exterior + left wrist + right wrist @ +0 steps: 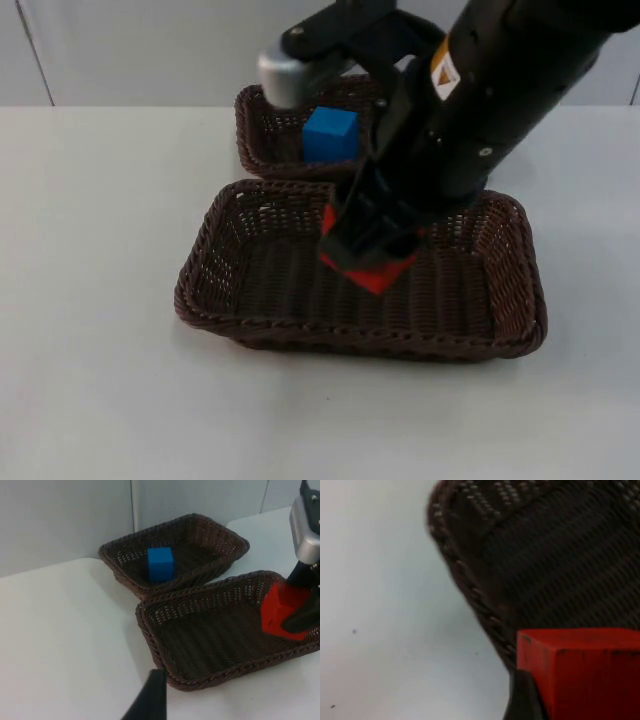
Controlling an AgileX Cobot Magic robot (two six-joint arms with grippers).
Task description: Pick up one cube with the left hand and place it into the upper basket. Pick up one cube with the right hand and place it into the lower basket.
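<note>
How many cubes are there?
2. The blue cube sits in the upper basket. The red cube is held by the right gripper over the lower basket.

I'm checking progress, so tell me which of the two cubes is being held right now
The red cube, clamped in the right end effector above the lower basket. The blue cube sits free inside the upper basket.

We are looking at a white table top (pixel 90 300) that is taking up the whole foreground and stretching back to a grey partition wall (pixel 140 50). The wall is standing upright along the table's far edge, and a thin vertical seam (pixel 134 510) is running down it.
</note>
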